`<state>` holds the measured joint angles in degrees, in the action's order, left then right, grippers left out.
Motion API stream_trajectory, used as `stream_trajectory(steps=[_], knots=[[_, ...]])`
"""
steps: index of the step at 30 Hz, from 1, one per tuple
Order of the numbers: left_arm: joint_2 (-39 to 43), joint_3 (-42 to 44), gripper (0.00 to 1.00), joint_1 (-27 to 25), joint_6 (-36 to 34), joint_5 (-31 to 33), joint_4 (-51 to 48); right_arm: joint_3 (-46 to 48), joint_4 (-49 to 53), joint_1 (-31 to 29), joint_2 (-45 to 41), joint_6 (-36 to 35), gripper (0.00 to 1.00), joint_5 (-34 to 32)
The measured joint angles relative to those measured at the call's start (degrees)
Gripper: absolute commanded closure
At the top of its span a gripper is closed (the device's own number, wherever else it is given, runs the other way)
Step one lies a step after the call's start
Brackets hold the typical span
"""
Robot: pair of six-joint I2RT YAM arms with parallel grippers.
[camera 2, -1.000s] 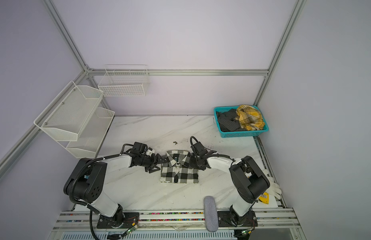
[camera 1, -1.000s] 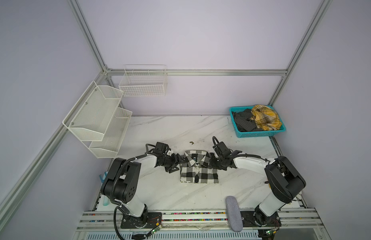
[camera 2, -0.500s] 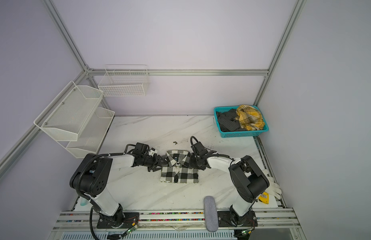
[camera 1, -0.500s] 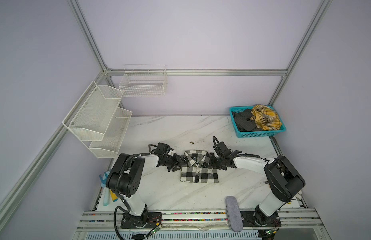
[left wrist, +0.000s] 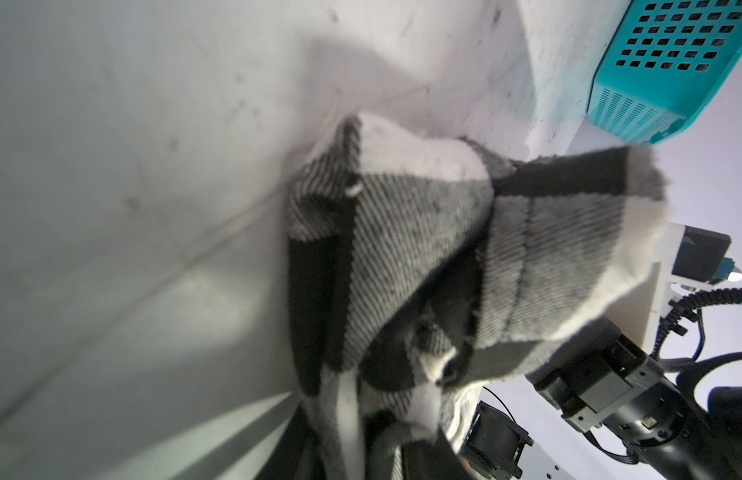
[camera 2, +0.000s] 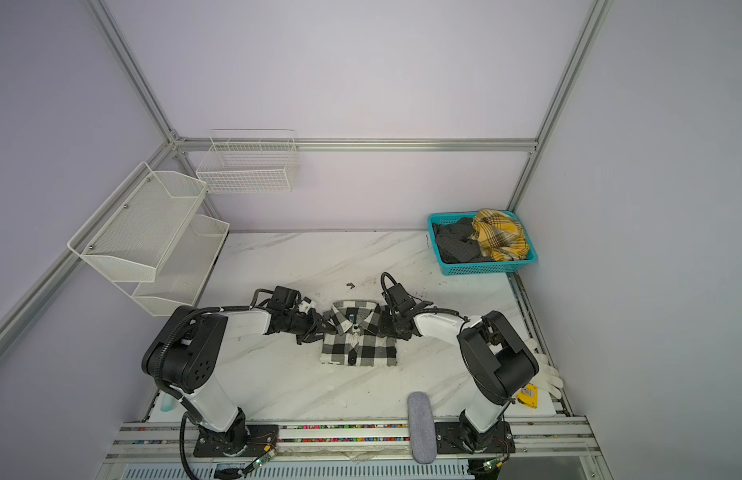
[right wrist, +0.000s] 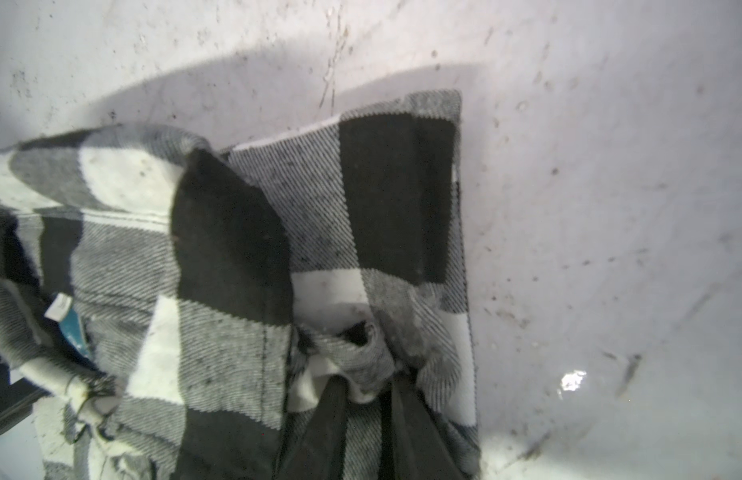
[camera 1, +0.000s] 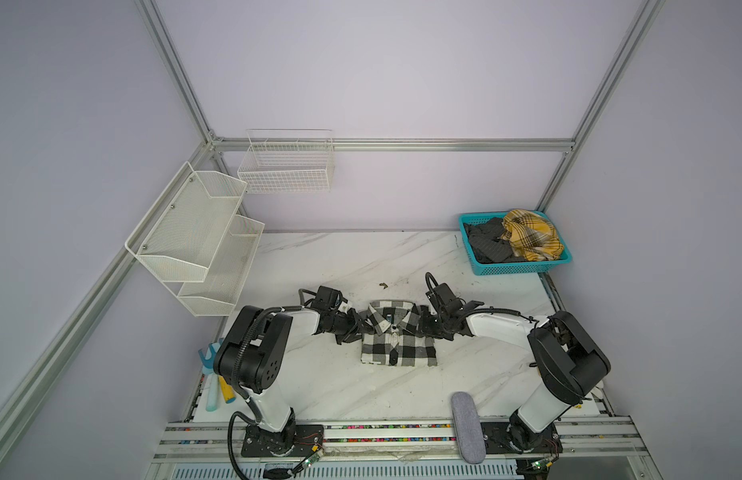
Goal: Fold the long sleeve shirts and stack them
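Top views both show the checked shirt (camera 1: 398, 345) folded into a compact rectangle, collar (camera 1: 392, 309) to the far side, lying mid-table (camera 1: 340, 257) toward the near half. The left gripper (camera 1: 354, 328) is at the shirt's far-left shoulder and the right gripper (camera 1: 427, 328) at its far-right shoulder, both low at the cloth. A yellow plaid shirt (camera 1: 531, 235) and a dark grey shirt (camera 1: 487, 245) sit crumpled in the teal basket (camera 1: 523, 269) at the far right corner, not yet folded.

Left wrist view: the shoulder corner of the checked shirt (left wrist: 402, 232) bunches up over the left gripper (left wrist: 365, 453). Cloth hides the fingertips, so I cannot tell whether the jaws are closed on it.

Right wrist view: the right gripper (right wrist: 365, 399) is clamped on a puckered tuck of the checked shirt (right wrist: 236, 291) at its right edge.

The step looks like a two-handed tidying of the folded shirt's shoulders and sides where it lies. To do it well, both pinches should straighten the cloth without undoing the fold. The two sides should end up flat and even. The grippers should make only small moves so the tucked sleeves do not spill out.
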<state>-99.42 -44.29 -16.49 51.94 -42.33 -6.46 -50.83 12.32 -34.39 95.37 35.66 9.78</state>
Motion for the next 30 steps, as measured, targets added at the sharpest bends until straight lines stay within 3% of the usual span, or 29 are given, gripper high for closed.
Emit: stream_trajectory(steps=[8, 11, 18, 30], knots=[[0.3, 0.0, 0.85, -0.7, 0.2, 1.8, -0.9, -0.5, 1.6, 0.0, -1.6, 0.0, 0.76, 0.1], [1.0, -0.1, 0.91, -1.3, 0.5, 2.7, -2.0, -1.5, 3.6, 0.0, -4.9, 0.1, 0.76, -0.4], [2.1, -2.8, 0.94, -2.9, -0.6, 5.9, -8.1, -4.1, 5.7, 0.0, -14.7, 0.4, 0.76, -2.8], [4.2, -11.5, 1.00, -3.2, -9.7, 16.2, -24.0, -4.2, 9.4, 0.0, -25.5, 2.2, 0.75, -7.4]])
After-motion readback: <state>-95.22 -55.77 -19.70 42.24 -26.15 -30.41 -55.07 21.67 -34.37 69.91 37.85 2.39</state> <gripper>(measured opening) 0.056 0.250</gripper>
